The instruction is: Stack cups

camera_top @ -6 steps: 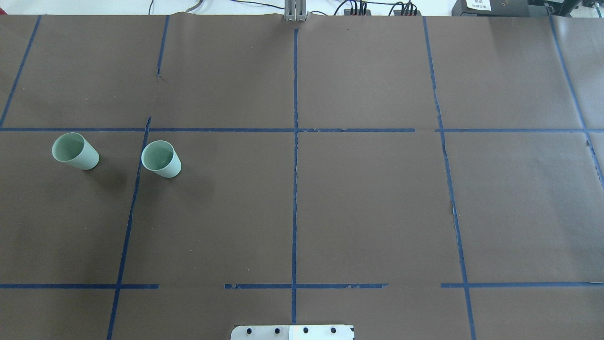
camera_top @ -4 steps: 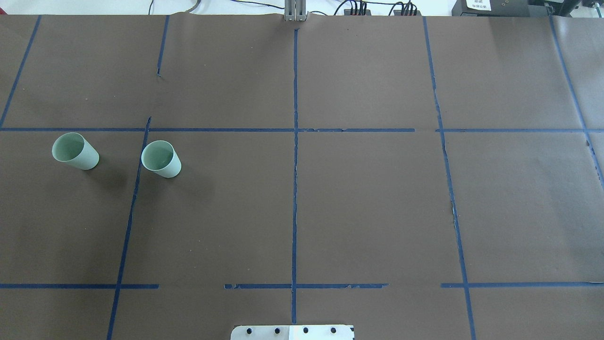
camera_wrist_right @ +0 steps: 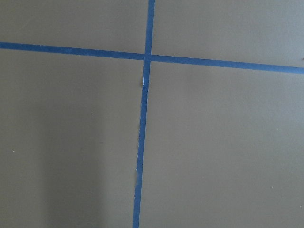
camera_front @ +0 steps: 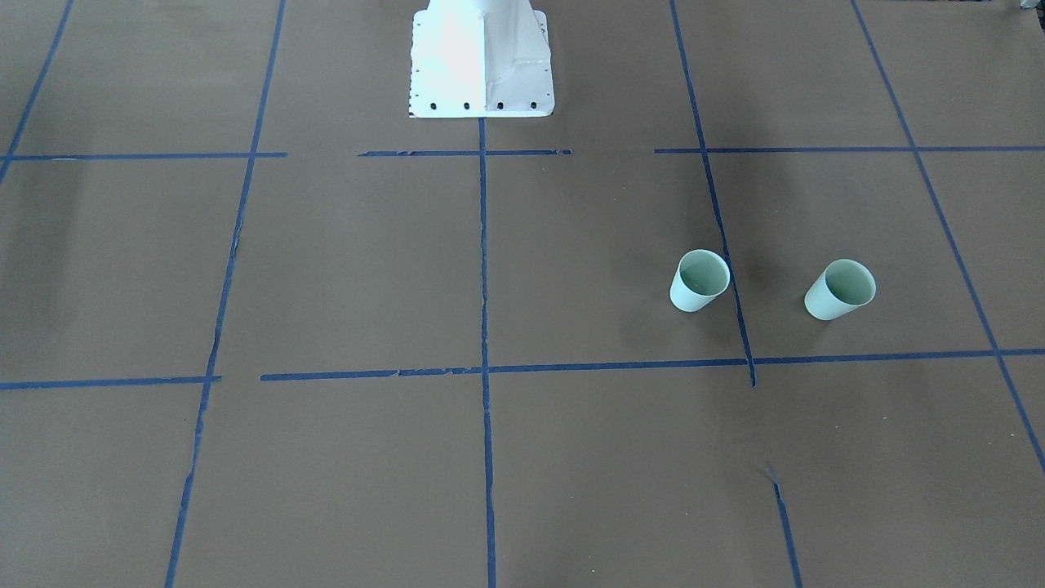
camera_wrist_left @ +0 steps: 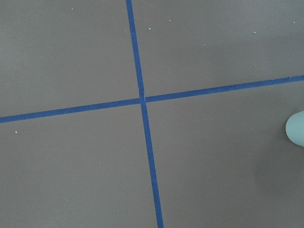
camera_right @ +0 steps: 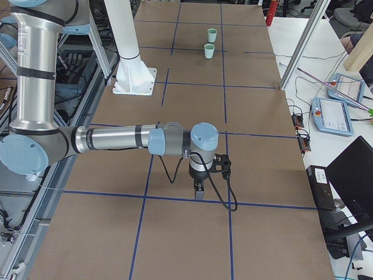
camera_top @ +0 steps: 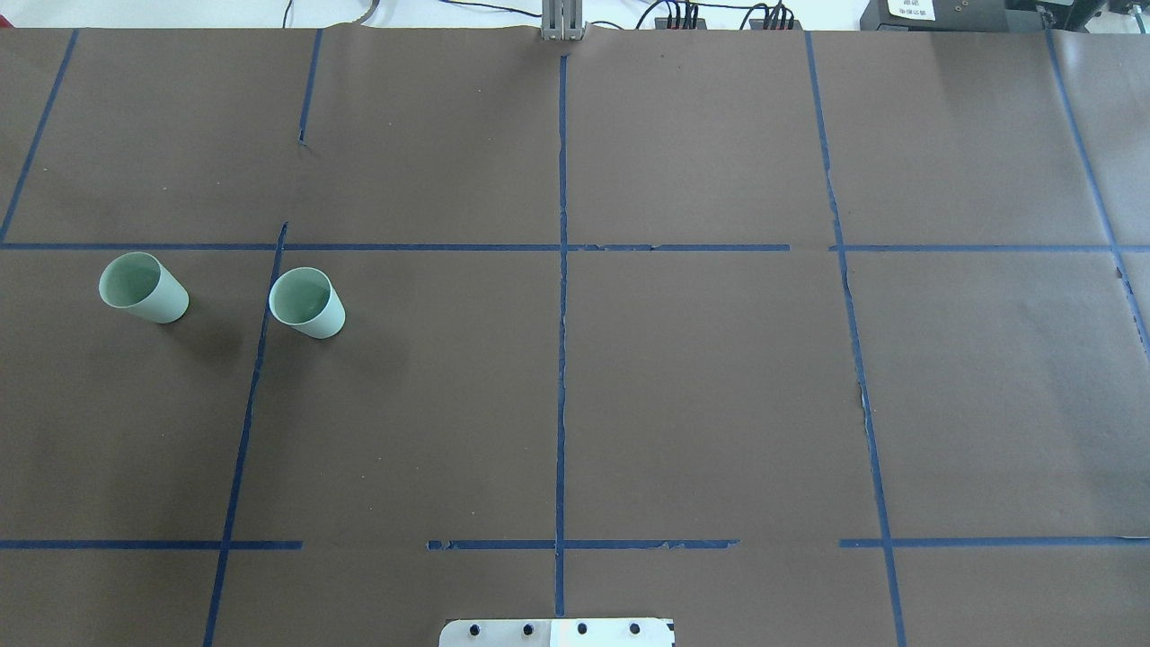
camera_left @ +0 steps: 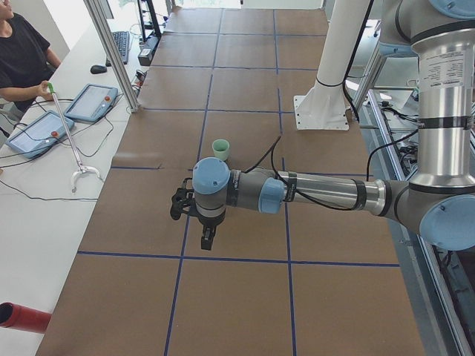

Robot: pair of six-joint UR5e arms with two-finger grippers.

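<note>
Cups (camera_top: 144,288) unmoved, apart from left pincer (camera_left: 208,239).

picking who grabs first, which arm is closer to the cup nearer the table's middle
Left. The left pincer hangs over the left half of the table, a short way from that cup; the right pincer hangs over the right half, far from it.

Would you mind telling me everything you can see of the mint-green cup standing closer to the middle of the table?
This inner cup is small, pale mint-green, handleless, tapering from a wide rim to a narrower base, smooth like plastic. It stands upright, mouth up, seemingly empty, on the table cover, beside a blue tape line and apart from the other cup. Nothing else touches it.
</note>
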